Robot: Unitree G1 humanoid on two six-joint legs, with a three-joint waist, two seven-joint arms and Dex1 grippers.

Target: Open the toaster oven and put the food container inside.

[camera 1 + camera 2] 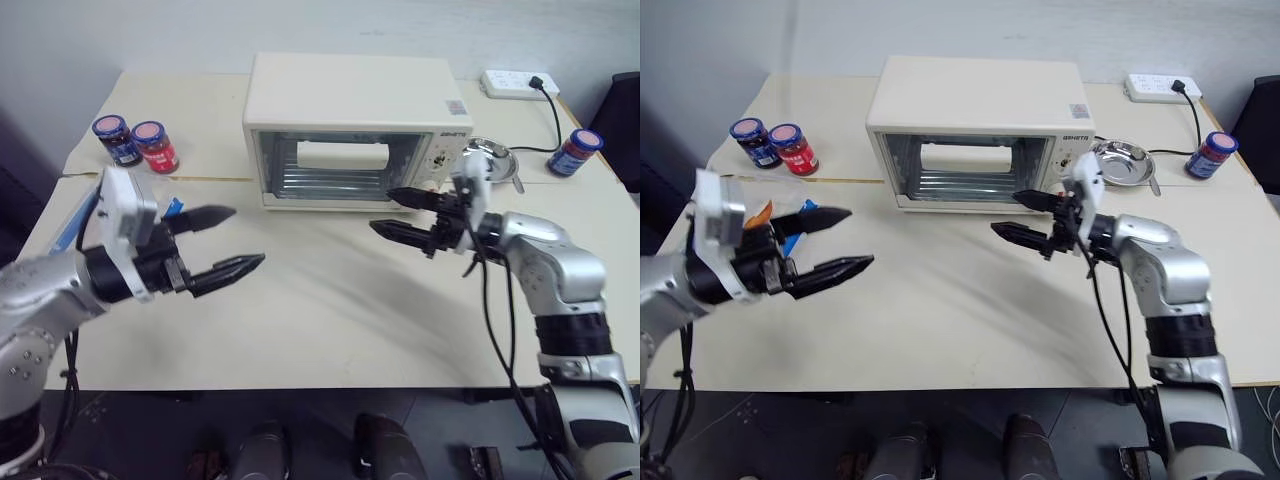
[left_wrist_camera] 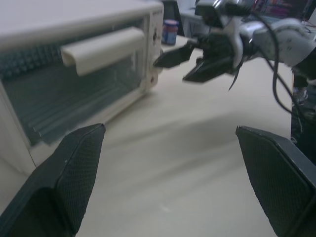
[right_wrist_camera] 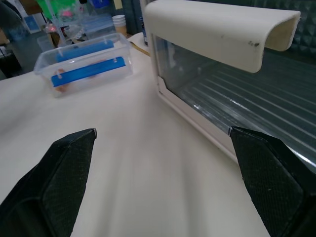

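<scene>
Toward the back of the desk (image 1: 330, 330), at about twelve o'clock from the robot, sits the toaster oven (image 1: 355, 125), cream-white, its glass door shut and upright with the pale handle (image 1: 343, 154) across the top of the pane. The knob panel on its right side is half covered by the right pincer (image 1: 400, 212), so the controls are hard to read. That arm reaches in from four o'clock, elbow bent, forearm roughly level, its two black fingers spread wide and empty, pointing toward the oven's lower right corner without touching it.

The left pincer (image 1: 228, 240) comes from eight o'clock, held level above the desk, pointing toward two o'clock, fingers likewise wide apart and holding nothing.

The food container (image 3: 84, 69) lies on the desk near nine o'clock, well apart from the oven; from the head views the left arm hides most of it. Its two blue clips and orange contents show clearly past the right fingers.

Two jars (image 1: 135, 143) stand at ten o'clock, a steel dish (image 1: 490, 160) and another jar (image 1: 575, 152) at two.
</scene>
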